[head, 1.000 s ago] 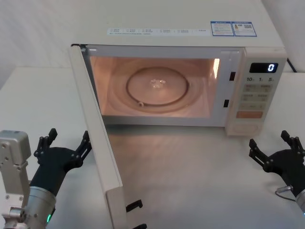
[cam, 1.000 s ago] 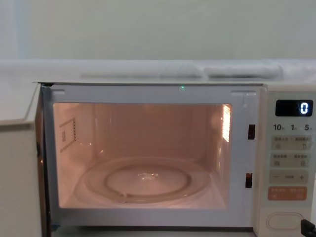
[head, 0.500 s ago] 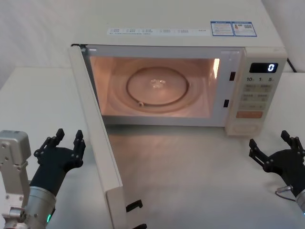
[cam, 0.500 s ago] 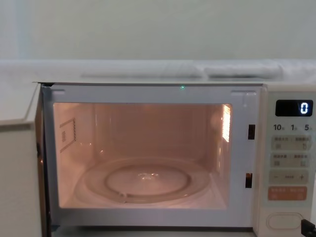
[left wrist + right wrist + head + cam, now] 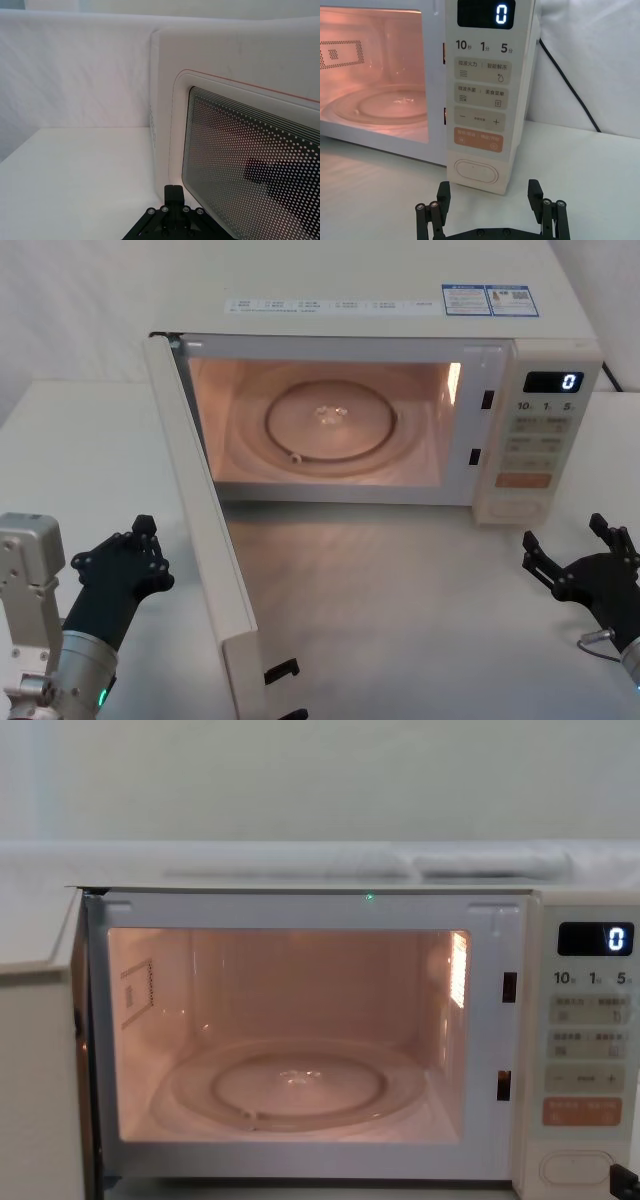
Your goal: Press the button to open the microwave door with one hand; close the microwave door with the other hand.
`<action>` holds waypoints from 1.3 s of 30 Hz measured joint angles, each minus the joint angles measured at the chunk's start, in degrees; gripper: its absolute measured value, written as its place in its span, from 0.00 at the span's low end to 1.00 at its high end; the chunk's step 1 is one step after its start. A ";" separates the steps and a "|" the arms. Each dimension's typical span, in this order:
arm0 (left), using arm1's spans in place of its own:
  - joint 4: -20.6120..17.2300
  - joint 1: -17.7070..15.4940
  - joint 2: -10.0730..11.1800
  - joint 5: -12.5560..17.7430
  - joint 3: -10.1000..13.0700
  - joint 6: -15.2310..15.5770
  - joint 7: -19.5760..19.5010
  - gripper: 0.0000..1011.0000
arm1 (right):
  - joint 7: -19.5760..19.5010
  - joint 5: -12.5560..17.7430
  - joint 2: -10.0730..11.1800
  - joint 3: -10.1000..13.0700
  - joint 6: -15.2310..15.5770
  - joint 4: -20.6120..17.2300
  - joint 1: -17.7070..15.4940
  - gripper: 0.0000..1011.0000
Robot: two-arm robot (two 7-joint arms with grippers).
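The microwave door (image 5: 200, 530) stood swung wide open on its hinge at the left side of the microwave (image 5: 400, 310), its free edge pointing out toward the robot. From the left wrist view its outer face showed the dark dotted window and a thin pinkish outline. Behind it the cavity was lit warm orange, and the glass turntable (image 5: 330, 420) lay flat on the cavity floor. To the right of the cavity ran the control panel (image 5: 545, 430), whose display (image 5: 553, 382) read 0. The button (image 5: 476, 173), a wide cream pill shape, sat at the foot of that panel, directly under the orange key (image 5: 478, 140); nothing touched it.

The left tool (image 5: 135, 555) hovered over the desk (image 5: 80, 440) just to the left of the microwave door, near the door's outer face but apart from it. Its fingers were clenched together on nothing. A green light glowed low on the left arm's wrist joint.

The right tool (image 5: 580, 555) hung above the desk in front of the control panel and a little to its right, well back from the microwave. Its fingers (image 5: 437, 210) were spread apart, released, and held nothing; in the right wrist view they pointed toward the button, with bare desk between. A black cable (image 5: 570, 85) ran down behind the microwave's right side.
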 joint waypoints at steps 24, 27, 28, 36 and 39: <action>0.00 0.00 0.00 0.00 0.00 0.00 0.00 0.00 | 0.00 0.00 0.00 0.00 0.00 0.00 0.00 0.99; 0.00 0.00 0.00 0.00 -0.01 0.00 0.00 0.00 | 0.00 0.00 0.00 0.00 0.00 0.00 0.00 0.99; 0.00 0.13 -0.07 -0.04 -0.19 -0.04 -0.44 0.00 | 0.00 0.00 0.00 0.00 0.00 0.00 0.00 0.99; -1.33 2.06 0.23 -0.90 -1.43 -0.52 -3.96 0.00 | 0.00 0.00 0.00 0.00 0.00 0.00 0.00 0.99; -2.70 3.48 0.57 -1.27 -2.34 -0.86 -5.59 0.00 | 0.00 0.00 0.00 0.00 0.00 0.00 0.00 0.99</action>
